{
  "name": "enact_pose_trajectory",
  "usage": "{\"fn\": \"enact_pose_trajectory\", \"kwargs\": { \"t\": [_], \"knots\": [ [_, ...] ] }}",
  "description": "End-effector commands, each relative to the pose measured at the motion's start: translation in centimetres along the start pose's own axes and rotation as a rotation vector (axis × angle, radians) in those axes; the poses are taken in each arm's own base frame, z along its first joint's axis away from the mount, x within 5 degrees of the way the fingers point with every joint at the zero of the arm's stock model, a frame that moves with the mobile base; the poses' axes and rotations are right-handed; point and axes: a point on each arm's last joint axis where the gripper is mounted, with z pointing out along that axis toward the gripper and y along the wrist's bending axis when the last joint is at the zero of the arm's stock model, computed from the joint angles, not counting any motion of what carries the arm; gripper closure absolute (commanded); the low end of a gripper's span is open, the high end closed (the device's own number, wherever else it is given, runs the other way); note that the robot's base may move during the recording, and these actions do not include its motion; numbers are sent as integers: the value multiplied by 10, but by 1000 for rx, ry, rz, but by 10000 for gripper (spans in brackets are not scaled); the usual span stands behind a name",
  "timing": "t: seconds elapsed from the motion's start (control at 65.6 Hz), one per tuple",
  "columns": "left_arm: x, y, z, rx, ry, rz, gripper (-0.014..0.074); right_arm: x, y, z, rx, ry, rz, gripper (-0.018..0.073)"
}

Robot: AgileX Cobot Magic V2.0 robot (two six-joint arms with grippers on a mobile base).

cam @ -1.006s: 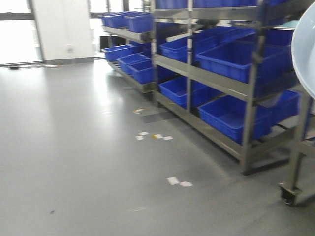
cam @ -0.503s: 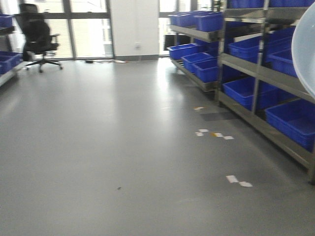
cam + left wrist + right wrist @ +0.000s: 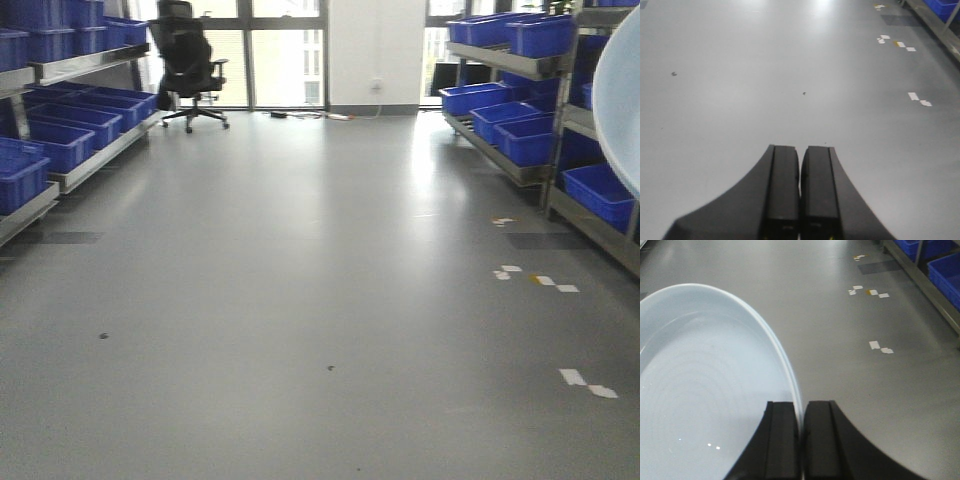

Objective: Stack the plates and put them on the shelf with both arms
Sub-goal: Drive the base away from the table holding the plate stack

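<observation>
1. My right gripper (image 3: pixel 801 407) is clamped on the rim of a white plate (image 3: pixel 705 390), with one finger inside the rim and one outside (I cannot tell whether a second plate lies against it).
2. In the right wrist view the plate spreads from the pinch toward 9 and 10 o'clock. Its hollow, glossy face shows and its rim arcs up to 11 o'clock. It is round, so it is equally wide every way.
3. In the front view only a curved slice of it shows, at 2 to 3 o'clock.
4. My left gripper (image 3: pixel 800 155) is closed on nothing, its fingers touching, above the grey floor (image 3: pixel 740 75).
5. Blue bins (image 3: pixel 520 135) sit on metal shelves (image 3: pixel 500 60) at both sides. A black office chair (image 3: pixel 190 60) stands at 11 o'clock, and white tape bits (image 3: pixel 588 384) lie at 4 o'clock.
</observation>
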Motion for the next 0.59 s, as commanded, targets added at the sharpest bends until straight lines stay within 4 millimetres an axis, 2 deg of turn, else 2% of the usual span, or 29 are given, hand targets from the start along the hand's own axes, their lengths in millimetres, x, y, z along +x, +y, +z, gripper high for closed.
{"fn": "enact_pose_trajectory", "kwargs": {
  "t": [0.0, 0.579],
  "knots": [
    [-17, -1, -3, 10, -113, -13, 510, -16, 3, -4, -20, -117, -4, 512],
    [-16, -1, 0, 8, -97, -13, 510, -16, 3, -4, -20, -117, -4, 512]
  ]
}}
